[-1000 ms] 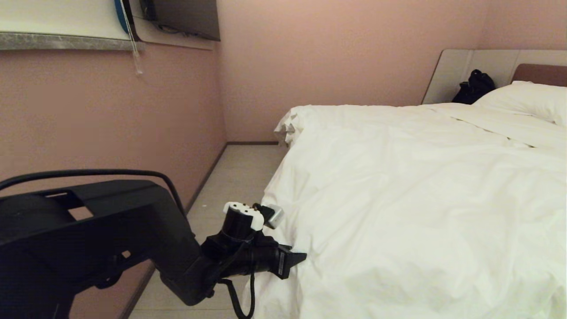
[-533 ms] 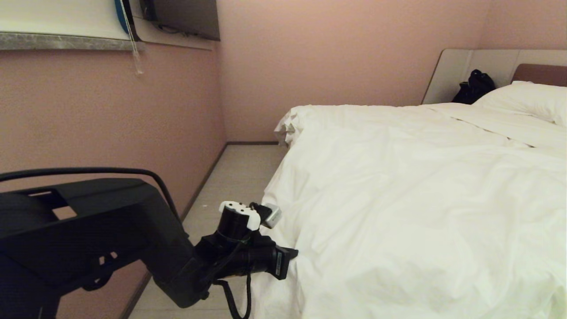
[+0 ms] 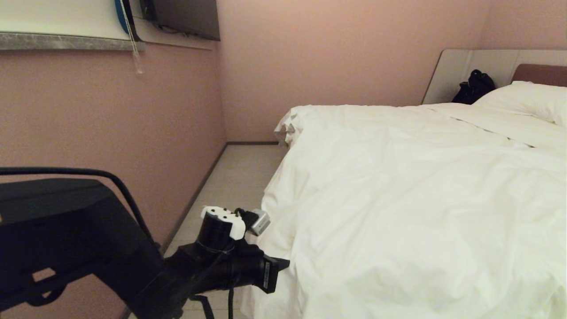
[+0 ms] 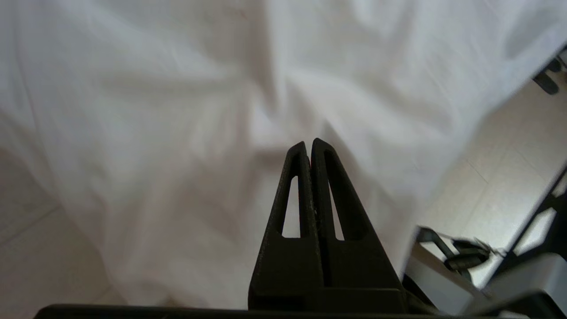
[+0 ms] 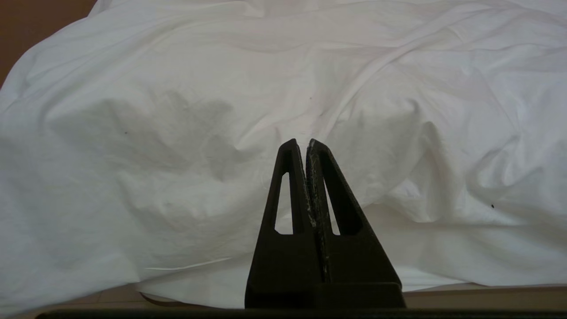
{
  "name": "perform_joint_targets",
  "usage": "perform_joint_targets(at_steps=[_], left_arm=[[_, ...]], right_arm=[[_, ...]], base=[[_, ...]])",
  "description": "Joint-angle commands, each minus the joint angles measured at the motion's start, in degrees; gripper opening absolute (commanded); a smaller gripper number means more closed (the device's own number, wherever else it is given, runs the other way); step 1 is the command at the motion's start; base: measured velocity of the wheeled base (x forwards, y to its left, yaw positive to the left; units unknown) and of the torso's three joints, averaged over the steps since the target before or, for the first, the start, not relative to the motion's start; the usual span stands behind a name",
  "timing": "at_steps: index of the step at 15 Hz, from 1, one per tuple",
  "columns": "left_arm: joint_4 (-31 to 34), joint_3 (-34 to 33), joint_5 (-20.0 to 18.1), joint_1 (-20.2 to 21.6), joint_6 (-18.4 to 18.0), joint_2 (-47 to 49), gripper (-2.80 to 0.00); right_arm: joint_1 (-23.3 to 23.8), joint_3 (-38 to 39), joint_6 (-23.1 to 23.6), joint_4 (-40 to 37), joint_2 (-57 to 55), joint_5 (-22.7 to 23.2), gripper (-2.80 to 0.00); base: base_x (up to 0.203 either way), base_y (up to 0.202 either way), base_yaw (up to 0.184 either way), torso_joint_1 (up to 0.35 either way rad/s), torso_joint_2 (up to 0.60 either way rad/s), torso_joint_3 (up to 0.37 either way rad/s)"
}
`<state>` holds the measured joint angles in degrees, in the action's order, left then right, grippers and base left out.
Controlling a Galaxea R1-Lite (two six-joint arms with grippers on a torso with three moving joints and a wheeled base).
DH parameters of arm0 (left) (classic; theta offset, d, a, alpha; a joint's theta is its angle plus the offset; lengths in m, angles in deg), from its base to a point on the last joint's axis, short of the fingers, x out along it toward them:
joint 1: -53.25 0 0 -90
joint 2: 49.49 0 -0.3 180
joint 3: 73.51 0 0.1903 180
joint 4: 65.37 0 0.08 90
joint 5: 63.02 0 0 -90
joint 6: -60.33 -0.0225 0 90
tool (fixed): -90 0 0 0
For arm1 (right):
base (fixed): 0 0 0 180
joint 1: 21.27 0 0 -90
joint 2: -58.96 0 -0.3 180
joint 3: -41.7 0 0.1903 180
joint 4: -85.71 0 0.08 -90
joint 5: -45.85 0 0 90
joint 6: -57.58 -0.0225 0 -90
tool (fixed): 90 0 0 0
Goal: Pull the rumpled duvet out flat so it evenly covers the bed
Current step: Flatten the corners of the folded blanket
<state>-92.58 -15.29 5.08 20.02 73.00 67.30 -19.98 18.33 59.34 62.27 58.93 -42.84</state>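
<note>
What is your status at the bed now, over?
Left gripper shut at duvet's hanging side edge; hold on fabric unclear. Right gripper shut, parked facing duvet. Duvet wrinkled. Black bag by headboard, apart from arms.

The left gripper (image 4: 308,144) has its fingers pressed together, empty, before the rumpled white duvet (image 4: 177,110) hanging toward the pale floor (image 4: 500,186).

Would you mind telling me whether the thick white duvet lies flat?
Not flat: the thick white duvet shows creases and puffy mounds across the bed.
</note>
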Motion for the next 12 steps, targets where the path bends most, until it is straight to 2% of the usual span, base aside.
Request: perform_joint_targets(at_steps=[1,5,9,12], left_arm=[[-0.4,-2.7,-0.3,-0.1,0.2,-3.7,-2.80],[-0.4,-6.7,-0.4,-0.8,2.6,-8.8,-2.80],[-0.3,-4.0,0.0,-0.7,2.5,-8.7,-2.80],[1.6,1.2,0.0,-1.2,2.3,-6.9,-2.80]], right_arm=[[-0.1,0.0,0.0,0.0,0.0,0.0,-2.80],[0.0,0.0,0.0,0.0,0.0,0.0,-2.80],[0.0,0.0,0.0,0.0,0.0,0.0,-2.80],[0.0,0.0,0.0,0.0,0.0,0.0,-2.80]], base=[[0.000,0.000,0.000,0.000,0.00,0.000],[0.000,0.000,0.000,0.000,0.00,0.000],[0.000,0.000,0.000,0.000,0.00,0.000],[0.000,0.000,0.000,0.000,0.00,0.000]])
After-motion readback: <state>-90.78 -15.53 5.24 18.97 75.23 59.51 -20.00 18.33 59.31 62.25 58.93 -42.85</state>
